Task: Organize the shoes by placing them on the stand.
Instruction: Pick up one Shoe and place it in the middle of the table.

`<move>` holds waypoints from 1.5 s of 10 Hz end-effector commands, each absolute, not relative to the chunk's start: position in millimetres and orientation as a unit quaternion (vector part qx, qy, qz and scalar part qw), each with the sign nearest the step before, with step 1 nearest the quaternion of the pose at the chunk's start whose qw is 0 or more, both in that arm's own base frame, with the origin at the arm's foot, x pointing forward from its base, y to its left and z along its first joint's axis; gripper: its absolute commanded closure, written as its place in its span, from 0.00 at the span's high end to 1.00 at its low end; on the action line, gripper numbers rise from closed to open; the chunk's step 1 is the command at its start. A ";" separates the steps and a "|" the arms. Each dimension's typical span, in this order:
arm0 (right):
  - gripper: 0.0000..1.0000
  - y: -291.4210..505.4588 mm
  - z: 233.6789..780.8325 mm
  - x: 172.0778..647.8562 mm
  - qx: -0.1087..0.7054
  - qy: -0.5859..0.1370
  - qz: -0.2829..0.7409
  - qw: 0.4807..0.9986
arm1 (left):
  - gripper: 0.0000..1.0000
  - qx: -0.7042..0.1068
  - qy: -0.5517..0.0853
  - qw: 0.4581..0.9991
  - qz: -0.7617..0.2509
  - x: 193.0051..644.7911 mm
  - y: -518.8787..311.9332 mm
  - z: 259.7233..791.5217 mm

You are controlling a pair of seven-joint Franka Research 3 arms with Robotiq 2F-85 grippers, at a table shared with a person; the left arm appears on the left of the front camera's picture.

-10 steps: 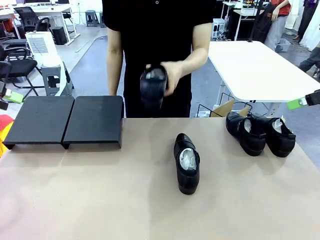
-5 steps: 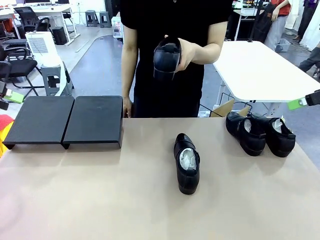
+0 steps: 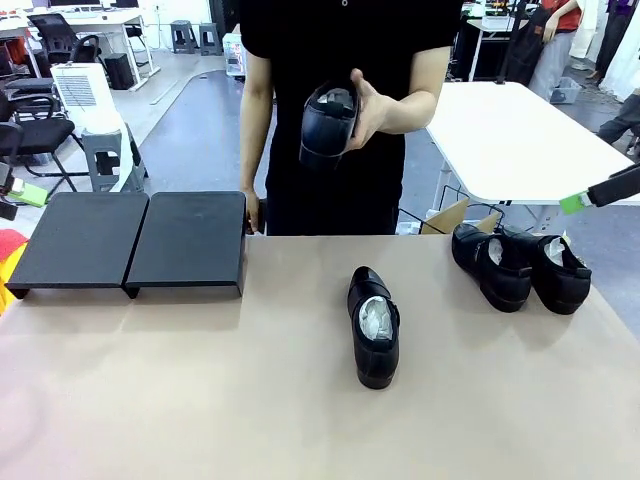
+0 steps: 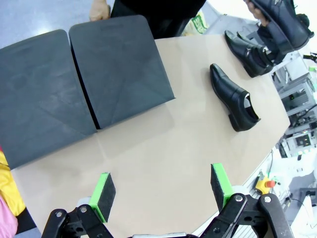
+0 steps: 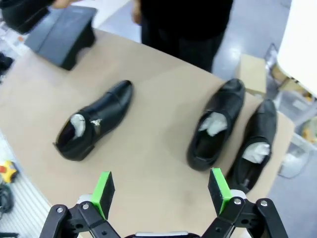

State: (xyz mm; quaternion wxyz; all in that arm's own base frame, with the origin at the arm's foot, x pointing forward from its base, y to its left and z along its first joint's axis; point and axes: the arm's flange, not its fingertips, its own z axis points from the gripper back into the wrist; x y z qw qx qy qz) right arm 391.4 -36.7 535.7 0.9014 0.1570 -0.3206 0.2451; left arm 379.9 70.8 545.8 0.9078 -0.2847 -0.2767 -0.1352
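Over the near edge of the worktop (image 4: 163,139), the left tool (image 4: 161,174) hangs with its green pads (image 4: 105,191) spread as wide as they go and nothing between them. Ahead of it lies bare tan surface, then the stand (image 4: 74,79), whose two black panels sit side by side on the worktop's left part with no shoe on them. On the opposite side, the right tool (image 5: 161,173) is spread just as wide and grips nothing. Just ahead of it lie the paired shoes (image 5: 218,124), close together near the right edge, each showing crumpled white paper in its opening. Farther out, the single shoe (image 5: 94,121) lies alone near the middle of the worktop, well apart from both the pair and the stand, also stuffed with white paper. At the far side stands a person in black, whose raised hand (image 3: 375,105) holds the fourth shoe (image 3: 328,122) in the air before the torso. The lowered hand (image 3: 252,213) is just beside the stand's far right corner.
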 end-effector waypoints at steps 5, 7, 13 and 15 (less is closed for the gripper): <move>1.00 6.7 489.4 448.6 -0.070 -0.239 0.170 0.954 | 1.00 -0.289 -0.279 0.905 -0.143 380.2 72.5 545.7; 1.00 21.2 461.0 478.4 -0.095 -0.202 0.185 0.957 | 1.00 -0.289 -0.279 0.905 -0.143 380.2 72.5 545.7; 1.00 19.4 434.6 482.7 -0.105 -0.203 0.192 0.954 | 1.00 -0.289 -0.279 0.905 -0.143 380.2 72.5 545.7; 1.00 20.8 439.7 515.2 -0.124 -0.157 0.166 0.966 | 1.00 -0.289 -0.279 0.905 -0.143 380.2 72.5 545.7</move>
